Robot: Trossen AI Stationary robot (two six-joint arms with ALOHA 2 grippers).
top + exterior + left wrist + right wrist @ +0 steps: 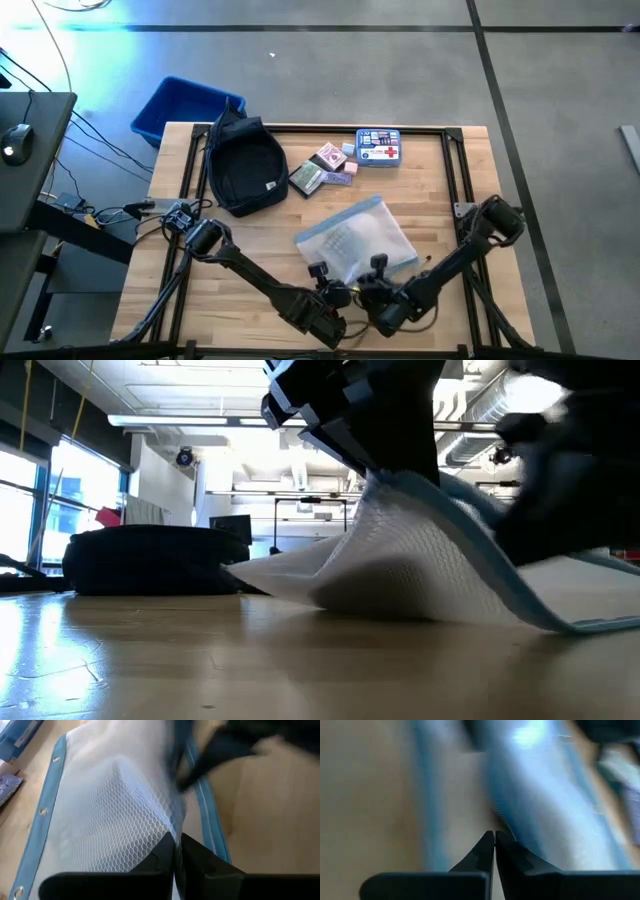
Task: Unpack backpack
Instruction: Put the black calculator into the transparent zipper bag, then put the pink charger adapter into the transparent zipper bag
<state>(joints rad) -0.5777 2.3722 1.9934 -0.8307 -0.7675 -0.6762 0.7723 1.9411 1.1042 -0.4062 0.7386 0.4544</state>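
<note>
The dark navy backpack (pixel 245 165) lies flat at the table's far left, also seen in the low view (pixel 150 560). A clear mesh pouch with blue trim (pixel 355 240) lies at the table's middle near side. Its near part is raised (pixel 420 550) and its far part rests on the table. My left gripper (pixel 325 282) is at the pouch's near edge, shut on it. My right gripper (pixel 380 278) is shut just to the right, with its tips (pixel 494 836) at the pouch's blue trim. My left gripper pinches the pouch's mesh wall (pixel 167 827) between its two fingers, close to the blue zip edge (pixel 207 815). It comes slanting down from the near side. The held part is lifted into a ridge, and the far end stays on the table. My right gripper's shut tips are at the pouch's blue edge (pixel 507 827); blur hides whether they touch it.
A blue first-aid box (pixel 378 146) and small packets (pixel 325 168) lie at the far middle of the table, right of the backpack. A bright blue bin (pixel 185 108) stands off the far left corner. Bare wood (pixel 200 290) shows at the near left.
</note>
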